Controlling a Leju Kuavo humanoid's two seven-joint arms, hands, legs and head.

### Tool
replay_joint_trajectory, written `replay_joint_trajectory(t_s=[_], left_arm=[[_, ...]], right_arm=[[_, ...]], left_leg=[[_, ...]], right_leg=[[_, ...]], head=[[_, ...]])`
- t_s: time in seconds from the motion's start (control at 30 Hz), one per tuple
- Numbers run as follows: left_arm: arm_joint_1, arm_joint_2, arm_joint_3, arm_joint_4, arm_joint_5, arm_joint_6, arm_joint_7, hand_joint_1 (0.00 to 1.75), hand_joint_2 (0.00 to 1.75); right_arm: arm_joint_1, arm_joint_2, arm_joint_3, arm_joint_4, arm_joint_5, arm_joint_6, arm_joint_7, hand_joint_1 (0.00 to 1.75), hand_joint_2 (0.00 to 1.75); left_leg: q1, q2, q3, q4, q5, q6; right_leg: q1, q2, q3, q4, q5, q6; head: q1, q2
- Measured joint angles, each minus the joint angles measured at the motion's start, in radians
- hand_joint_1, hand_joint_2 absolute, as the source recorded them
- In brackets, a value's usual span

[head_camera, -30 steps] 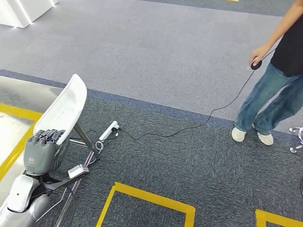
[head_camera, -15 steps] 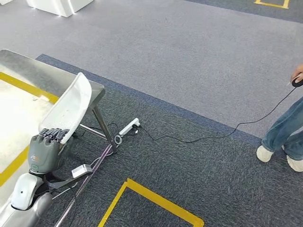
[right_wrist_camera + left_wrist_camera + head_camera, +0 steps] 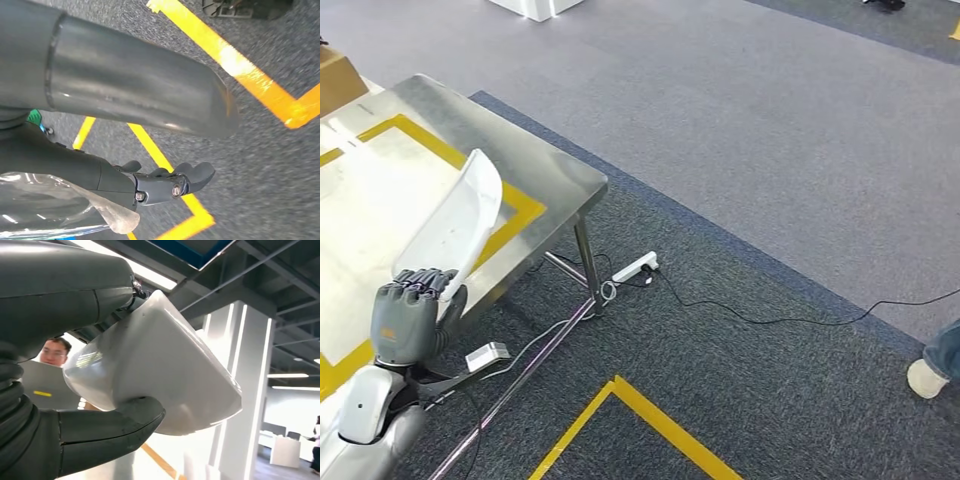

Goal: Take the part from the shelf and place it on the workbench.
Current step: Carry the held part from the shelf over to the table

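Observation:
A white curved plastic part [image 3: 456,225] stands tilted up in my left hand [image 3: 409,318], which grips its lower end. It hangs over the near edge of the steel workbench [image 3: 546,175], whose top is marked with yellow tape. In the left wrist view the part [image 3: 162,365] lies between the thumb and the fingers [image 3: 75,295] of the hand [image 3: 94,435]. My right hand [image 3: 113,115] hangs over the carpet, fingers [image 3: 177,182] stretched out and holding nothing.
A white power strip [image 3: 635,268] and black cable lie on the carpet by the bench leg [image 3: 588,265]. Yellow floor tape [image 3: 652,415] runs below. A person's shoe [image 3: 927,378] is at the right edge. A cardboard box [image 3: 336,78] sits on the bench's far left.
The camera has turned left: the workbench now takes up much more of the picture and the person has slid off to the right. My left hand still holds the part.

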Motion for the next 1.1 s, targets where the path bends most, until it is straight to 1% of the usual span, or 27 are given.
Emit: replay_joint_trajectory(t_s=[0.03, 0.1, 0.13, 0.17, 0.2, 0.23, 0.27, 0.3, 0.33, 0.37, 0.4, 0.47, 0.5, 0.53, 0.6, 0.63, 0.67, 0.7, 0.73, 0.77, 0.83, 0.9, 0.97, 1.0, 1.03, 1.07, 1.1], left_arm=[[-0.003, 0.000, 0.000, 0.001, 0.000, 0.000, 0.000, 1.75, 1.75], [-0.008, -0.002, -0.001, 0.003, 0.000, 0.000, 0.001, 1.75, 1.75], [-0.010, -0.004, -0.001, 0.004, 0.000, -0.001, 0.002, 1.75, 1.75], [-0.010, -0.006, -0.002, 0.006, 0.000, -0.001, 0.002, 1.75, 1.75], [-0.010, -0.007, -0.002, 0.008, 0.000, -0.002, 0.003, 1.75, 1.75], [-0.010, -0.007, -0.002, 0.010, 0.000, -0.002, 0.003, 1.75, 1.75], [-0.010, -0.007, -0.003, 0.010, 0.000, -0.002, 0.004, 1.75, 1.75], [-0.010, -0.008, -0.003, 0.011, 0.000, -0.002, 0.005, 1.75, 1.75], [-0.011, -0.008, -0.003, 0.011, 0.000, -0.003, 0.006, 1.75, 1.75], [-0.012, -0.008, -0.003, 0.011, 0.000, -0.003, 0.006, 1.75, 1.75], [-0.012, -0.008, -0.003, 0.011, 0.000, -0.003, 0.007, 1.75, 1.75], [-0.011, -0.007, -0.004, 0.012, 0.000, -0.003, 0.008, 1.75, 1.75], [-0.010, -0.007, -0.004, 0.012, 0.000, -0.003, 0.008, 1.75, 1.75], [-0.011, -0.006, -0.004, 0.012, 0.000, -0.003, 0.008, 1.75, 1.75], [-0.014, -0.005, -0.004, 0.013, 0.000, -0.003, 0.008, 1.75, 1.75], [-0.015, -0.005, -0.004, 0.014, 0.000, -0.003, 0.008, 1.75, 1.75], [-0.015, -0.005, -0.004, 0.015, 0.000, -0.003, 0.008, 1.75, 1.75], [-0.014, -0.005, -0.004, 0.016, 0.000, -0.003, 0.008, 1.75, 1.75], [-0.013, -0.005, -0.004, 0.017, 0.000, -0.003, 0.009, 1.75, 1.75], [-0.013, -0.005, -0.004, 0.018, 0.000, -0.003, 0.009, 1.75, 1.75], [-0.015, -0.004, -0.004, 0.018, 0.000, -0.004, 0.011, 1.75, 1.75], [-0.018, -0.005, -0.004, 0.018, 0.000, -0.005, 0.013, 1.75, 1.75], [-0.016, -0.004, -0.004, 0.018, 0.000, -0.007, 0.015, 1.75, 1.75], [-0.015, -0.003, -0.004, 0.018, 0.000, -0.008, 0.017, 1.75, 1.75], [-0.014, -0.002, -0.004, 0.018, -0.001, -0.009, 0.018, 1.75, 1.75], [-0.016, -0.001, -0.004, 0.018, -0.002, -0.011, 0.019, 1.75, 1.75], [-0.016, -0.002, -0.004, 0.018, -0.003, -0.012, 0.020, 1.75, 1.75]], right_arm=[[-0.002, 0.000, 0.000, 0.000, 0.000, 0.000, 0.000, 0.00, 0.00], [-0.003, 0.000, 0.000, 0.000, 0.000, 0.000, 0.001, 0.00, 0.00], [-0.002, 0.000, 0.000, 0.000, 0.000, 0.000, 0.001, 0.00, 0.00], [0.001, 0.000, 0.000, 0.000, -0.001, 0.000, 0.002, 0.00, 0.00], [0.004, 0.000, 0.000, 0.000, -0.001, 0.000, 0.003, 0.00, 0.00], [0.006, 0.000, 0.000, 0.000, -0.002, 0.000, 0.003, 0.00, 0.00], [0.007, 0.000, 0.000, 0.000, -0.003, 0.000, 0.003, 0.00, 0.00], [0.008, -0.001, 0.000, 0.000, -0.004, 0.000, 0.003, 0.00, 0.00], [0.008, -0.001, 0.000, 0.000, -0.005, 0.001, 0.003, 0.00, 0.00], [0.008, -0.001, 0.000, 0.000, -0.006, 0.001, 0.003, 0.00, 0.00], [0.008, -0.002, 0.000, 0.000, -0.008, 0.002, 0.003, 0.00, 0.00], [0.006, 0.000, 0.000, 0.000, -0.009, 0.003, 0.003, 0.00, 0.00], [0.006, 0.001, 0.000, 0.000, -0.009, 0.003, 0.003, 0.00, 0.00], [0.006, 0.002, 0.000, 0.000, -0.009, 0.003, 0.003, 0.00, 0.00], [0.008, 0.002, 0.000, 0.001, -0.009, 0.003, 0.003, 0.00, 0.00], [0.010, 0.002, 0.000, 0.001, -0.009, 0.003, 0.003, 0.00, 0.00], [0.011, 0.001, 0.000, 0.001, -0.010, 0.003, 0.003, 0.00, 0.00], [0.011, 0.001, 0.000, 0.002, -0.010, 0.003, 0.002, 0.00, 0.00], [0.010, 0.001, 0.000, 0.002, -0.011, 0.003, 0.001, 0.00, 0.00], [0.010, 0.002, 0.000, 0.002, -0.012, 0.003, -0.001, 0.00, 0.00], [0.009, 0.002, 0.000, 0.002, -0.013, 0.003, -0.004, 0.00, 0.00], [0.009, 0.002, 0.000, 0.002, -0.014, 0.003, -0.004, 0.00, 0.00], [0.007, 0.002, 0.000, 0.002, -0.014, 0.003, -0.003, 0.00, 0.00], [0.006, 0.002, 0.000, 0.002, -0.014, 0.003, -0.004, 0.00, 0.00], [0.005, 0.002, 0.000, 0.002, -0.015, 0.003, -0.004, 0.00, 0.00], [0.004, 0.002, 0.000, 0.002, -0.015, 0.003, -0.005, 0.00, 0.00], [0.004, 0.002, 0.000, 0.002, -0.015, 0.003, -0.005, 0.00, 0.00]], left_leg=[[0.002, -0.012, 0.002, -0.002, 0.001, 0.007], [0.004, -0.035, 0.003, -0.004, 0.001, 0.016], [0.003, -0.048, 0.003, -0.004, 0.001, 0.019], [0.003, -0.063, 0.004, -0.004, 0.000, 0.020], [0.002, -0.078, 0.005, -0.003, -0.001, 0.021], [0.001, -0.094, 0.007, -0.003, -0.001, 0.021], [0.002, -0.109, 0.009, -0.003, -0.002, 0.019], [0.002, -0.123, 0.010, -0.002, -0.004, 0.017], [0.002, -0.136, 0.010, 0.000, -0.006, 0.013], [0.004, -0.148, 0.007, 0.002, -0.006, 0.008], [0.006, -0.160, 0.003, 0.002, -0.005, 0.001], [0.010, -0.182, -0.003, 0.001, -0.002, -0.012], [0.009, -0.174, -0.005, 0.007, -0.007, -0.018], [0.007, -0.152, -0.015, 0.029, -0.020, -0.023], [0.006, -0.087, -0.062, 0.131, -0.073, -0.033], [0.008, -0.067, -0.093, 0.197, -0.100, -0.037], [0.011, -0.058, -0.119, 0.249, -0.117, -0.040], [0.012, -0.054, -0.131, 0.271, -0.116, -0.042], [0.013, -0.050, -0.123, 0.254, -0.095, -0.042], [0.013, -0.042, -0.098, 0.204, -0.062, -0.041], [0.004, 0.005, -0.031, 0.071, -0.007, -0.032], [-0.007, 0.037, -0.001, 0.006, 0.003, -0.020], [-0.010, 0.019, -0.002, 0.001, -0.001, -0.008], [-0.008, 0.007, 0.000, -0.004, 0.000, -0.003], [-0.005, -0.005, 0.003, -0.008, 0.002, 0.004], [-0.001, -0.017, 0.005, -0.012, 0.003, 0.010], [0.001, -0.027, 0.006, -0.013, 0.004, 0.014]], right_leg=[[-0.002, 0.025, -0.013, 0.029, -0.018, 0.004], [-0.003, 0.090, -0.074, 0.149, -0.073, 0.006], [-0.003, 0.108, -0.115, 0.220, -0.095, 0.005], [-0.002, 0.116, -0.148, 0.270, -0.103, 0.004], [-0.002, 0.119, -0.166, 0.285, -0.091, 0.002], [-0.002, 0.123, -0.166, 0.262, -0.061, -0.001], [-0.002, 0.134, -0.148, 0.204, -0.017, -0.004], [-0.003, 0.158, -0.123, 0.136, 0.021, -0.009], [-0.006, 0.184, -0.096, 0.074, 0.045, -0.012], [-0.008, 0.205, -0.077, 0.033, 0.056, -0.015], [-0.008, 0.216, -0.066, 0.015, 0.054, -0.017], [-0.008, 0.197, -0.057, 0.008, 0.052, -0.022], [-0.009, 0.184, -0.053, 0.004, 0.052, -0.027], [-0.011, 0.170, -0.048, 0.000, 0.052, -0.032], [-0.010, 0.139, -0.040, -0.005, 0.049, -0.043], [-0.008, 0.124, -0.037, -0.005, 0.046, -0.046], [-0.007, 0.109, -0.035, -0.004, 0.044, -0.047], [-0.007, 0.094, -0.033, -0.004, 0.041, -0.047], [-0.007, 0.080, -0.030, -0.004, 0.038, -0.046], [-0.007, 0.067, -0.026, -0.004, 0.035, -0.044], [-0.004, 0.043, -0.016, -0.004, 0.026, -0.037], [0.002, 0.021, -0.009, -0.004, 0.019, -0.027], [0.005, -0.003, -0.003, -0.008, 0.014, -0.016], [0.004, 0.000, -0.001, -0.006, 0.007, -0.010], [0.003, 0.018, -0.006, 0.009, -0.006, -0.005], [0.001, 0.046, -0.023, 0.045, -0.027, -0.001], [0.000, 0.080, -0.053, 0.102, -0.055, 0.001]], head=[[0.002, 0.000], [0.008, 0.000], [0.010, 0.000], [0.010, 0.000], [0.010, 0.000], [0.010, 0.000], [0.011, 0.000], [0.011, 0.000], [0.010, 0.000], [0.010, 0.000], [0.010, 0.000], [0.010, 0.000], [0.009, 0.000], [0.005, 0.000], [-0.003, 0.000], [-0.005, 0.000], [-0.005, 0.000], [-0.005, 0.000], [-0.006, 0.000], [-0.006, 0.000], [-0.006, 0.000], [-0.006, 0.000], [-0.006, 0.000], [-0.005, 0.000], [-0.002, 0.000], [0.000, 0.000], [0.004, 0.000]])
